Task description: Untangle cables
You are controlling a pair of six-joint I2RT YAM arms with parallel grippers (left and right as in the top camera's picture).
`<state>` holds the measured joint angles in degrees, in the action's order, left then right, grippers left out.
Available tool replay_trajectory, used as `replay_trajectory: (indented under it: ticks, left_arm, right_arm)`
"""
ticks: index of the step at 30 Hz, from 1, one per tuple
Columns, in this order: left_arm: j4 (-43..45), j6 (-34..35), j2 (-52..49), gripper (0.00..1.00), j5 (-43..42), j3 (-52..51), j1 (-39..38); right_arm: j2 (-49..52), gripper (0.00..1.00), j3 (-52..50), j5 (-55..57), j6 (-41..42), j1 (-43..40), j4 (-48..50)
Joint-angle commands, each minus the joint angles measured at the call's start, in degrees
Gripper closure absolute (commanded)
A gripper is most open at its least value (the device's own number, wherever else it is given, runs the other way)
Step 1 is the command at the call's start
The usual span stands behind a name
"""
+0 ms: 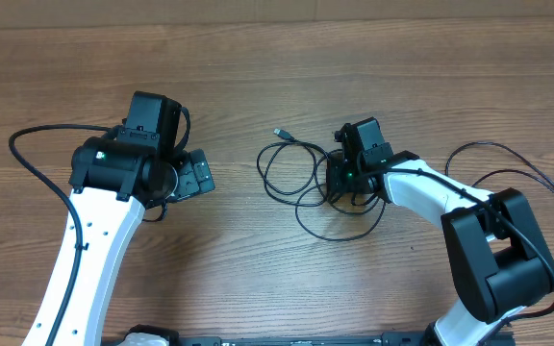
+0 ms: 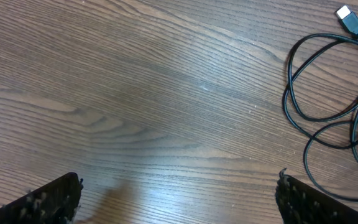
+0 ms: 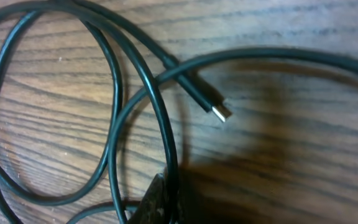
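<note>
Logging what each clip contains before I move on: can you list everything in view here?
cables: number unclear, black, tangled loops at table centre
plugs: two seen, silver tips, one on the loops' left-arm side, one beside the right jaws
table: one, brown wood, under everything
arm leads: two, black, thicker, one arching off each arm's outer side
left arm: one, white and black, left of the cables, jaws open over bare wood
right arm: one, white and black, down on the loops, jaws shut, seemingly on a strand
</note>
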<state>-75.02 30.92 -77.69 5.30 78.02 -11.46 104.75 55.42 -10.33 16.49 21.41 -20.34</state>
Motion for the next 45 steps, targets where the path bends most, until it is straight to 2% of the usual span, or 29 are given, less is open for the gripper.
replay_trajectory:
  ticks: [1, 9, 15, 23, 26, 31, 38, 45]
  left_arm:
    - [0.07, -1.33, -0.15, 0.0, -0.46, -0.02, 0.31]
    - [0.37, -1.31, -0.15, 0.0, -0.48, -0.02, 0.31]
    - [0.48, -1.31, -0.15, 0.0, -0.48, -0.02, 0.31]
    - [0.74, -1.29, -0.15, 0.0, -0.5, -0.02, 0.31]
    - [0.79, -1.27, -0.15, 0.0, -0.5, -0.02, 0.31]
    - [0.92, -1.14, -0.15, 0.0, -1.11, -0.02, 0.31]
    - [1.79, -1.16, -0.15, 0.0, -2.23, -0.02, 0.31]
    - [1.7, -1.18, -0.15, 0.0, -2.21, -0.02, 0.31]
  right_arm:
    - [-1.2, 0.96, 3.45, -0.24, 1.09, -0.17, -4.17]
    - [-8.57, 0.96, 28.0, 0.83, 1.07, -6.03, -27.15]
    - [-9.81, 0.96, 50.23, 8.5, -1.36, -14.91, -43.12]
    - [-9.81, 0.96, 71.82, 12.66, -1.49, -30.4, -49.09]
    - [-9.84, 0.96, 74.2, 12.66, -1.49, -36.2, -49.27]
    - [-8.79, 0.96, 72.67, 12.85, -1.51, -42.38, -53.27]
    - [-3.78, 0.96, 67.45, 12.9, -1.53, -44.7, -59.89]
    - [-0.39, 0.96, 60.26, 12.81, -1.49, -44.7, -60.52]
